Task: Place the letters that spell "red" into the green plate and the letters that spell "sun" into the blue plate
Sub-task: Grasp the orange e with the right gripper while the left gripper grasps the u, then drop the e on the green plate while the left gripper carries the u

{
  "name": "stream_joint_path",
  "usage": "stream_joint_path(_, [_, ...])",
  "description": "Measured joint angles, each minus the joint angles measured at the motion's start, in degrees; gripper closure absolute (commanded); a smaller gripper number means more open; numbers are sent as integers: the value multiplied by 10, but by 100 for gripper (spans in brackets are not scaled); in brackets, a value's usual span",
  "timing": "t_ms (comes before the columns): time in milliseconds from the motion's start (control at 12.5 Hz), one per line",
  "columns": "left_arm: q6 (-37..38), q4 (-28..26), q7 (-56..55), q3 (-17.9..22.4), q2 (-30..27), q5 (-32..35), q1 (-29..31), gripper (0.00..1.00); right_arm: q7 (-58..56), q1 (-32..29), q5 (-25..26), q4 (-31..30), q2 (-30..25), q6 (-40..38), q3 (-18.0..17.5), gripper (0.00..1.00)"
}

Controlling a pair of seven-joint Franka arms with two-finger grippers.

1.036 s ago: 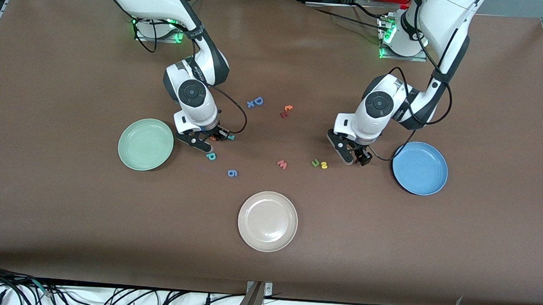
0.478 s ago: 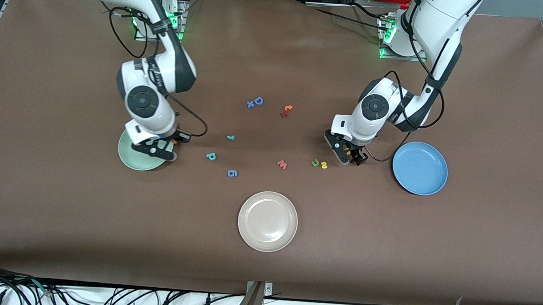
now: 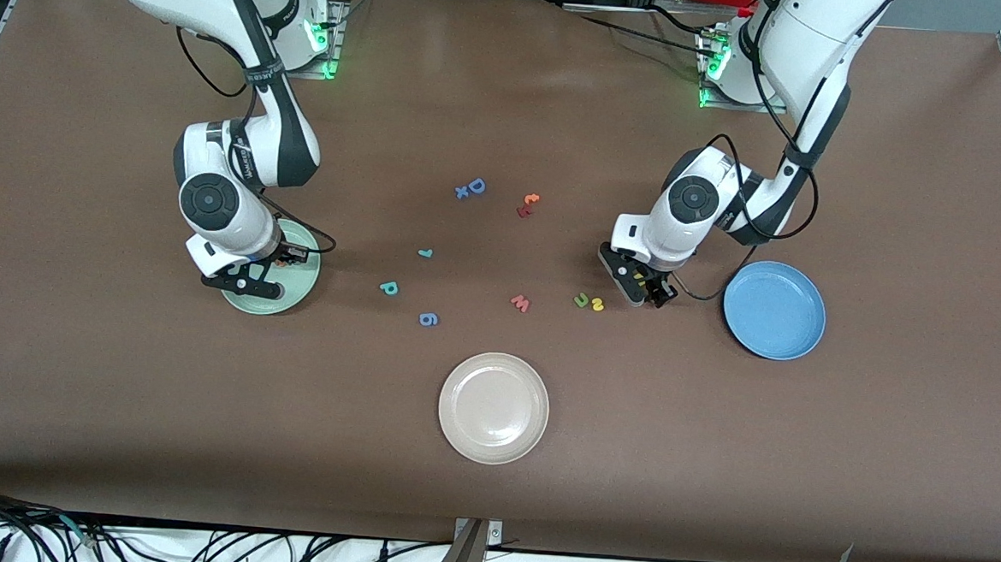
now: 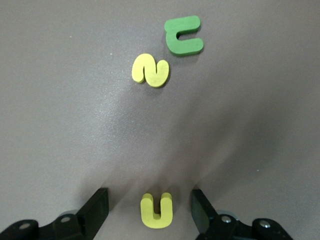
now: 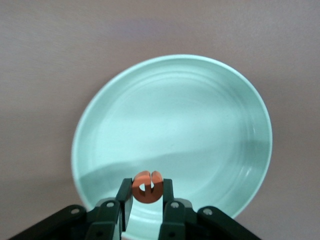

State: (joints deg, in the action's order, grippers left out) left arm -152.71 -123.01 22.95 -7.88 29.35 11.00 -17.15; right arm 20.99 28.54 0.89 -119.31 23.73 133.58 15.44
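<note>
My right gripper (image 5: 146, 192) is shut on the orange "e" (image 5: 147, 186) and hangs over the green plate (image 5: 190, 115), inside the rim (image 3: 296, 291). The teal "r" (image 3: 425, 252) and the teal "p" shape (image 3: 389, 288) lie on the table beside that plate. My left gripper (image 4: 150, 212) is low and open, a finger on each side of the yellow "u" (image 4: 157, 211) with a gap on both sides. Just past it lie the yellow "s" (image 4: 150, 70) and the green "u" shape (image 4: 184, 35). The blue plate (image 3: 775, 310) is empty.
A beige-white plate (image 3: 494, 407) sits nearest the front camera. A pinkish-red "w" (image 3: 520, 303), a blue "6" (image 3: 428, 318), a blue "D" (image 3: 475, 185) with a small "x" (image 3: 461, 192), and two reddish letters (image 3: 528, 204) lie mid-table.
My right arm has carried the orange "e" from beside the teal "r" to over the green plate. My left gripper's fingers have drawn closer around the yellow "u".
</note>
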Motion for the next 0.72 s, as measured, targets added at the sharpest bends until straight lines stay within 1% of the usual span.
stream_joint_path(80, [0, 0, 0, 2, 0, 1, 0, 23, -3, -2, 0, -13, 4, 19, 0, 93])
stream_joint_path(239, [-1, 0, 0, 12, 0, 10, 0, 24, -6, -5, 0, -24, 14, 32, 0, 92])
stream_joint_path(319, [-1, 0, 0, 15, 0, 16, 0, 26, -7, -6, 0, -24, 17, 32, 0, 77])
stream_joint_path(399, [-1, 0, 0, 16, 0, 18, 0, 31, -7, -8, 0, -24, 20, 33, 0, 44])
stream_joint_path(478, [-2, 0, 0, 16, 0, 18, 0, 34, -7, -8, 0, -24, 22, 33, 0, 25])
stream_joint_path(558, [-2, 0, 0, 16, 0, 18, 0, 40, -7, -9, 0, -23, 22, 33, 0, 6])
stream_joint_path(638, [-3, 1, 0, 18, 0, 19, 0, 46, -7, -9, 0, -22, 22, 33, 0, 3])
stream_joint_path(718, [-4, 1, 1, 20, 0, 20, 0, 52, -7, -9, 0, -20, 21, 33, 0, 3])
